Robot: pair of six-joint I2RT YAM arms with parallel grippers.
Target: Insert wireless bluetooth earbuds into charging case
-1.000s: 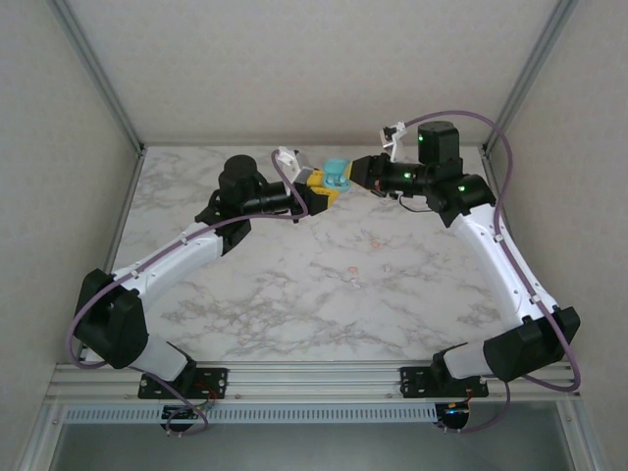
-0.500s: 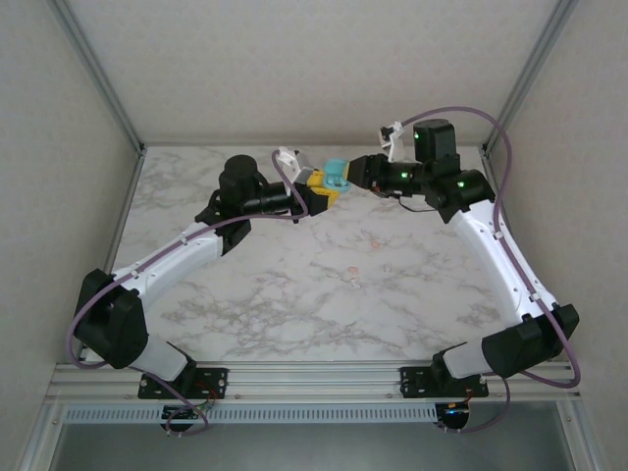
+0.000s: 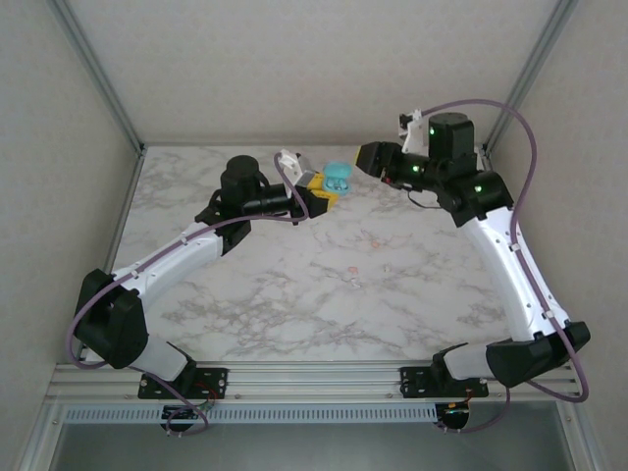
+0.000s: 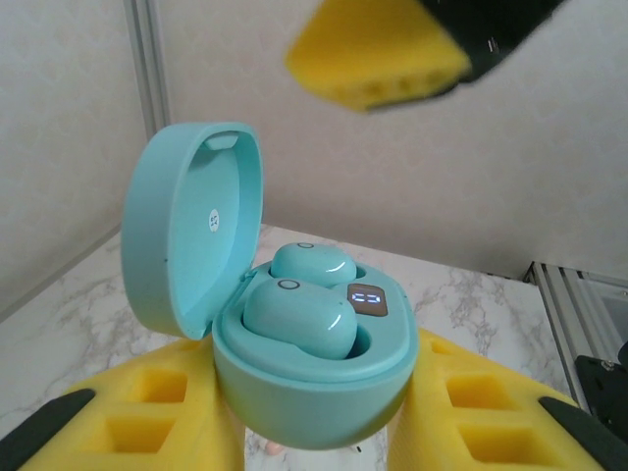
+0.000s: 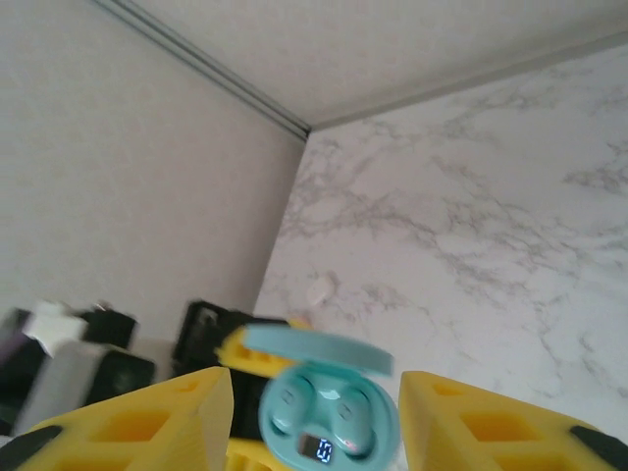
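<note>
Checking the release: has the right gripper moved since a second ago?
Yes. The right gripper has pulled back from the case, toward the far right corner of the table.

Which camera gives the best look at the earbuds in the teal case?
Left wrist view: both earbuds sit close and sharp in the open charging case. The right wrist view shows them smaller and blurred; in the top view they are too small to make out.
</note>
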